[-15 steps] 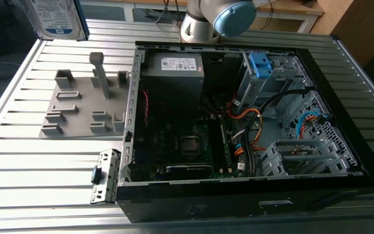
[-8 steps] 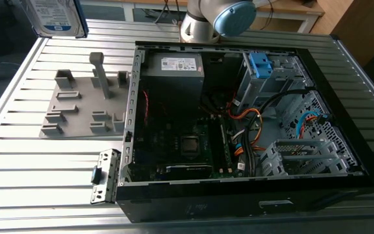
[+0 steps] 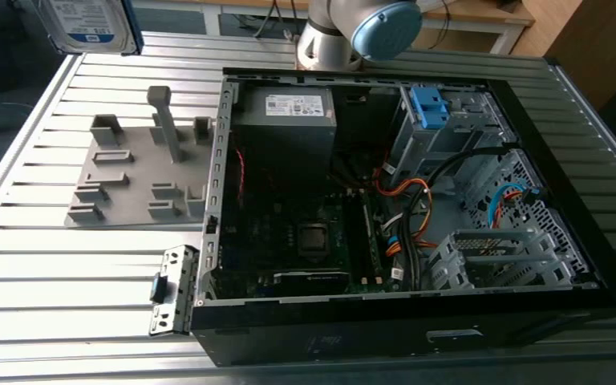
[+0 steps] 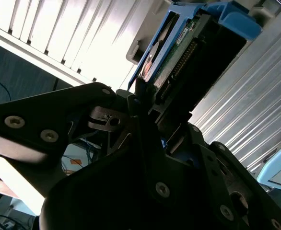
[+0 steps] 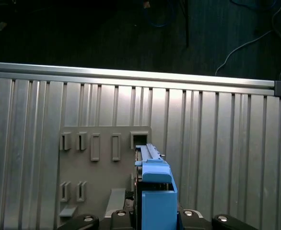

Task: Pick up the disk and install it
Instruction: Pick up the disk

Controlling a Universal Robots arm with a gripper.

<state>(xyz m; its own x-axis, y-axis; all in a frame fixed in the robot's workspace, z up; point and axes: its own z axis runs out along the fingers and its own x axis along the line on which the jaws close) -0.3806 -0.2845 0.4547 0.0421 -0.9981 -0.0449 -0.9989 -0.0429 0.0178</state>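
A computer case (image 3: 565, 241) lies open on the slatted surface (image 3: 30, 265), toward the exterior view's right. A holder tray (image 3: 126, 192) sits on the same surface just beside it, on the exterior view's left. Inside the case a metal box (image 3: 286, 112) lies against the far wall, a plastic bracket (image 3: 428, 108) sits in the cage on the exterior view's right of that box, and the circuit board (image 3: 286, 241) lies nearer the camera. The disk (image 4: 174, 52) is clamped in the pincer (image 4: 147, 103), raised off the surface and over the holder tray in the first wrist view.
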